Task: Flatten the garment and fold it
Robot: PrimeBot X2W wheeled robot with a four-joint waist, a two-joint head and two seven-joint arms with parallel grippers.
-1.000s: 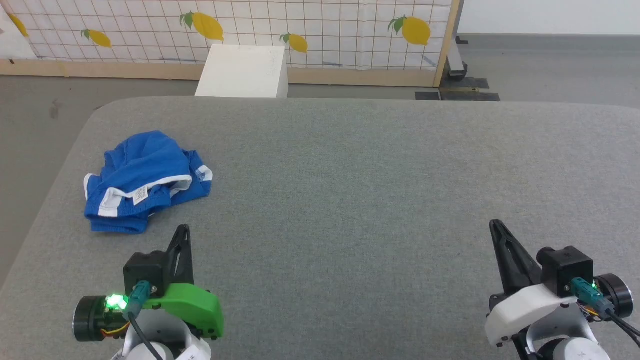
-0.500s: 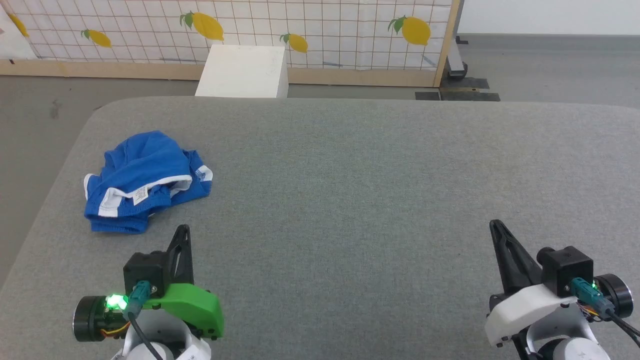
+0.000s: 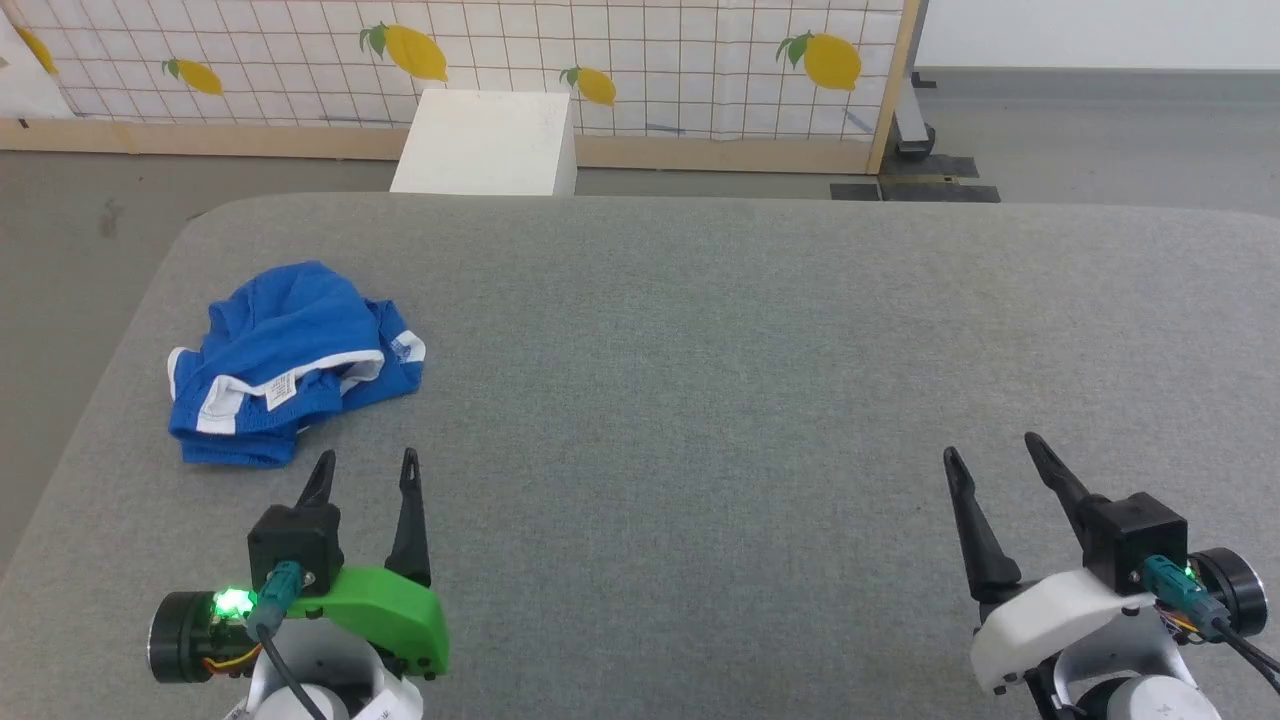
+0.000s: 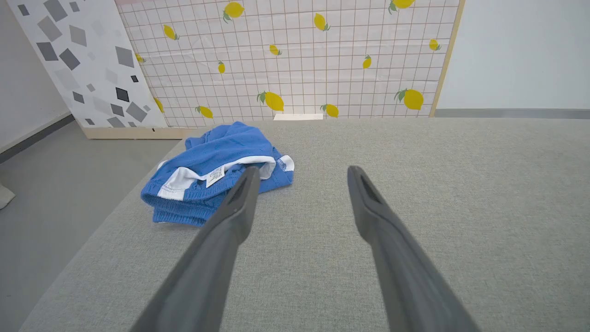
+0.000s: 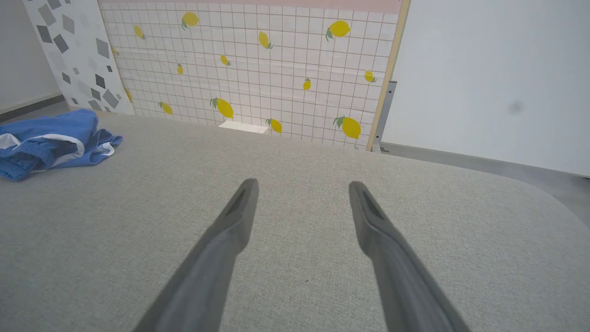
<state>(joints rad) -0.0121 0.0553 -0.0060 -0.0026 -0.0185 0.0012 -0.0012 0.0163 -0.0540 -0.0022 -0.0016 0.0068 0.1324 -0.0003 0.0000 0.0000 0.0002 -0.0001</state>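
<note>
The garment (image 3: 290,360), a small pair of bright blue soft-fabric shorts with white trim, lies crumpled in a loose heap on the wide grey cloth-covered desk (image 3: 700,350), close to the desk's left edge and about midway between its near and far sides. Its white waistband (image 3: 345,362) is rolled open and faces the desk's near side. A small white sewn-in label (image 3: 281,390) shows there, so the shorts are bunched and partly turned over, not spread out.

The left tool (image 3: 365,462), two long dark fingers on a green mount, hovers over the desk's near-left part, just short of the heap. Its fingers are spread apart and empty, and they point at the blue cloth, probably ready to reach in and pinch an edge. The right tool (image 3: 988,447), dark fingers on a white mount, sits over the desk's near-right part, well apart from the shorts. Its fingers are parted too and hold nothing.

Flattening has not yet begun. The trimmed waistband looks like the easiest edge to take first.
</note>
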